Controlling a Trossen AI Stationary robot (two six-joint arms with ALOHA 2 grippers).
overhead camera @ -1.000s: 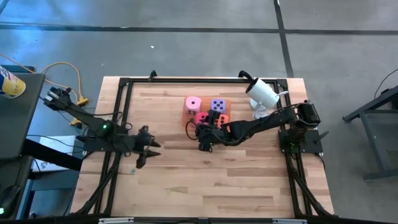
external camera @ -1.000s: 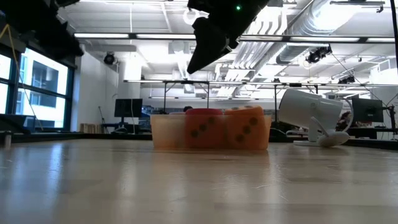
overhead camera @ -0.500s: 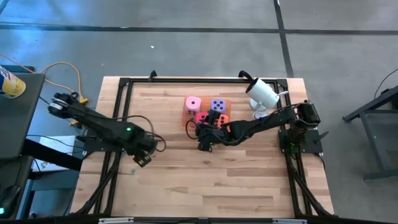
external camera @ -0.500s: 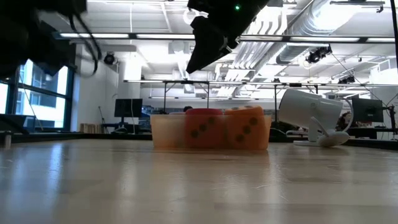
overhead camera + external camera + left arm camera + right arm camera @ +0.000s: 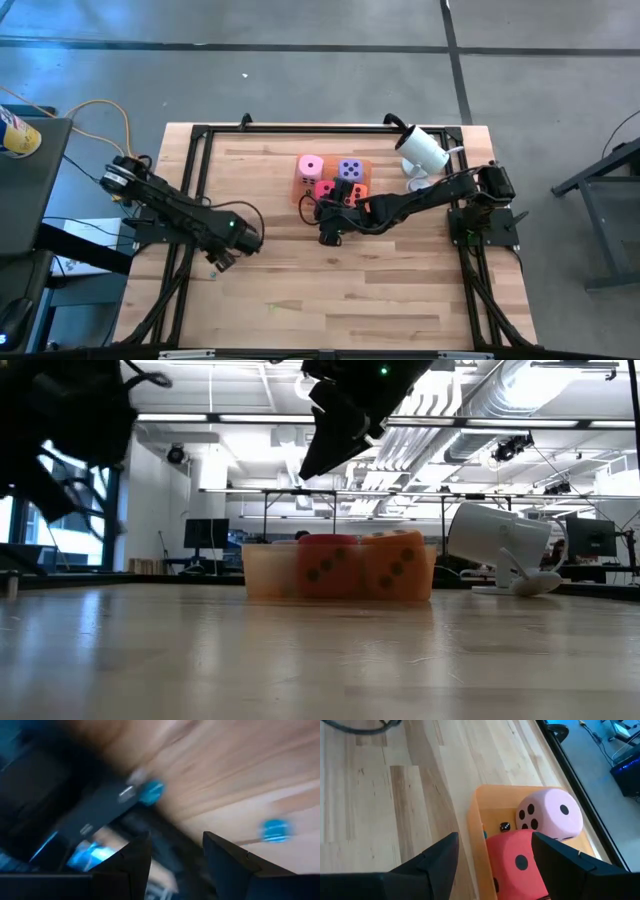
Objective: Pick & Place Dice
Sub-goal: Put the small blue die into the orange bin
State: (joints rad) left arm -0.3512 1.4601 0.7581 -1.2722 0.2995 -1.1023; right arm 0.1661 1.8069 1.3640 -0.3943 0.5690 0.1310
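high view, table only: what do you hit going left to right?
left gripper → pink die → right gripper → purple die → white camera

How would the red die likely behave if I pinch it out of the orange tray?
The red die looks soft, so it would probably squash slightly. Its flat faces suggest little rolling. Packed beside the pink die, it may drag that neighbour.

We see four dice packed in orange tray (image 5: 365, 165): pink die (image 5: 310, 166), purple die (image 5: 350, 169), red die (image 5: 325, 189), orange die (image 5: 357, 192) touching.
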